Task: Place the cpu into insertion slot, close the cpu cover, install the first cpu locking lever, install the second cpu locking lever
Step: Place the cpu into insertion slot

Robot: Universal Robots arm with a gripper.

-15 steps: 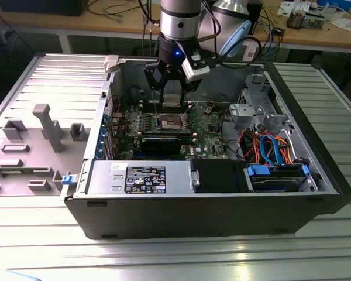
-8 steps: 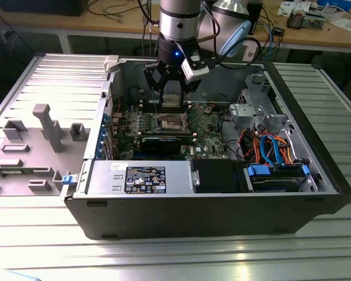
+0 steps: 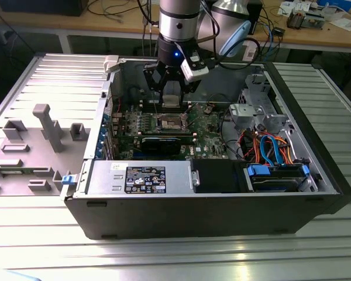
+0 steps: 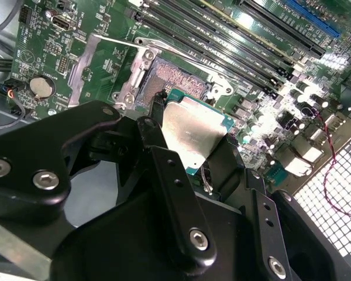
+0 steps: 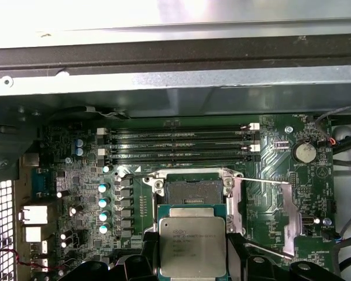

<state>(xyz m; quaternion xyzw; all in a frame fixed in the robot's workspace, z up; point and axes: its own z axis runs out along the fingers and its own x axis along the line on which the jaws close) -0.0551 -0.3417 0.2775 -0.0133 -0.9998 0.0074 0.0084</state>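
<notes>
Gripper clenched on the cpu, one finger on each of two opposite edges, metal top facing the cameras. The cpu is in the air, not seated.

Everything else is placed off the insertion slot:
- The slot is open, with a dark centre and a shiny rim.
- In the first wrist view the cpu sits just beside the slot's near edge, overlapping it a little. It is offset from the slot towards me, not centred over it.
- The cpu is near-square, so it has no real long axis. Its edges run parallel to the slot's edges, so I judge it squared up, with no twist.
- The cpu cover is flipped open and stands tilted up just beside the slot, on the side towards the coin cell.
- The memory slots are on the far side of the slot from the cpu.
- In the exterior view I hang above the slot inside the computer case.

Hard to tell:
- I can't judge the height of the cpu above the slot.
- The cpu's near edge is cut off in the first wrist view.
- In the second wrist view my fingers cover its side edges.
- The slot contacts are too dark to read.
- The locking levers are thin wire, and I can't tell which is which.
</notes>
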